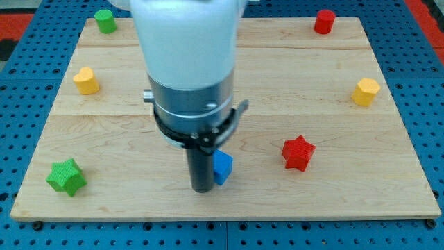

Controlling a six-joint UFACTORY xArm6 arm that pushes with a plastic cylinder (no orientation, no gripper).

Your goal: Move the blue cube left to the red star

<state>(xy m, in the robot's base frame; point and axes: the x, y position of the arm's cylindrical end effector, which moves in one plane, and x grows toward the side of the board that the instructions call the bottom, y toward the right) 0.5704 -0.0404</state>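
Observation:
The blue cube point(223, 167) sits on the wooden board near the view's bottom centre, partly hidden by my rod. My tip point(202, 189) rests on the board just to the left of the blue cube, touching or almost touching its left side. The red star point(298, 153) lies to the right of the blue cube, about a hand's width away, at nearly the same height in the view. The arm's white and grey body hides the board's middle above the cube.
A green star point(66, 176) lies at bottom left, a yellow heart point(86, 80) at left, a green cylinder point(105, 21) at top left, a red cylinder point(324, 21) at top right and a yellow hexagon point(365, 92) at right. The wooden board point(388, 187) lies on a blue pegboard.

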